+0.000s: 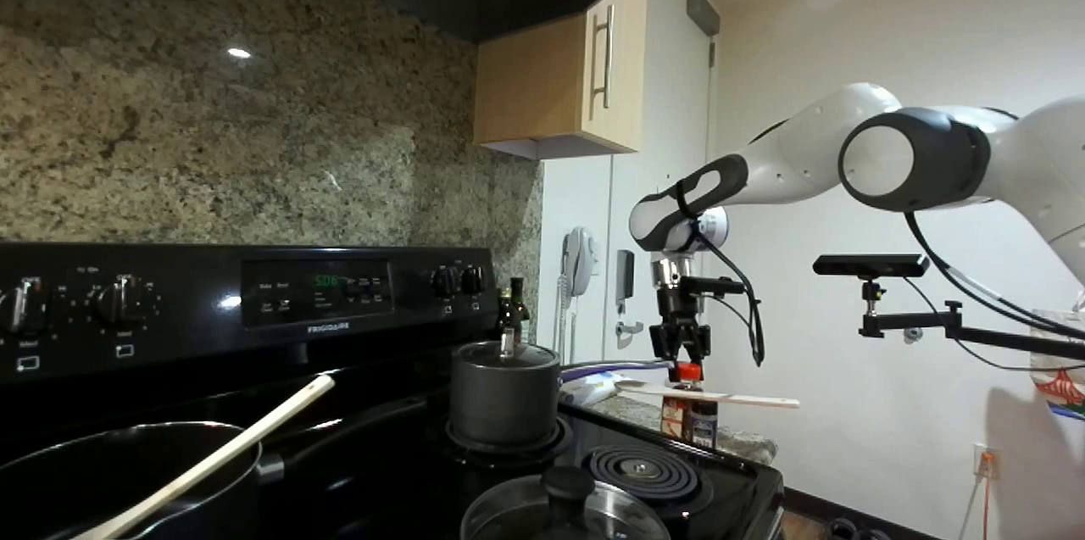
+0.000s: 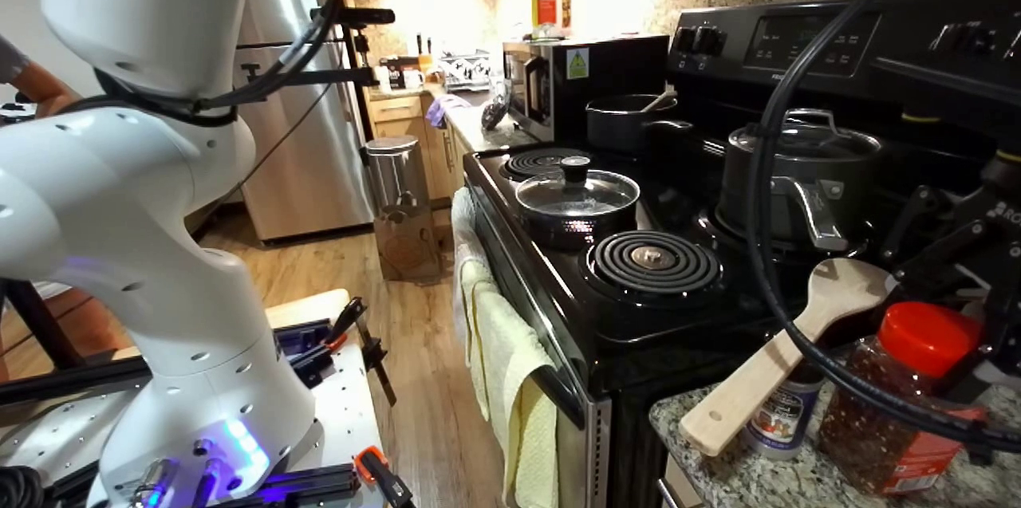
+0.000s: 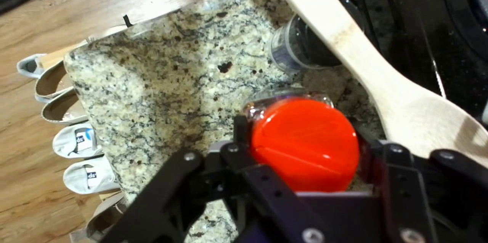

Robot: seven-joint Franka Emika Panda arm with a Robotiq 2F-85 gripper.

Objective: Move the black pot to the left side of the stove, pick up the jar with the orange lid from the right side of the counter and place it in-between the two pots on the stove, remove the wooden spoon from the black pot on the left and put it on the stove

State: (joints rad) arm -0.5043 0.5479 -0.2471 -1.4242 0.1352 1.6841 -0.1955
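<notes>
The jar with the orange lid (image 2: 929,340) stands on the granite counter right of the stove (image 2: 606,340). In the wrist view my gripper (image 3: 303,140) is open around its lid, with a small gap on the right side. In an exterior view the gripper (image 1: 682,353) points down over the lid (image 1: 689,372). The black pot (image 1: 153,425) sits at the stove's back left, and also shows in an exterior view (image 2: 618,129). The wooden spoon (image 1: 203,468) leans in it. The grey lidded pot (image 1: 506,396) is on the back right burner.
Another wooden spoon (image 2: 845,285) extends over a dark-capped jar (image 2: 786,416) beside the orange-lidded jar, close to the gripper. A glass-lidded pan (image 2: 576,205) sits at the stove's front, beside a bare coil burner (image 2: 654,261). Dark bottles (image 1: 513,311) stand behind the grey pot.
</notes>
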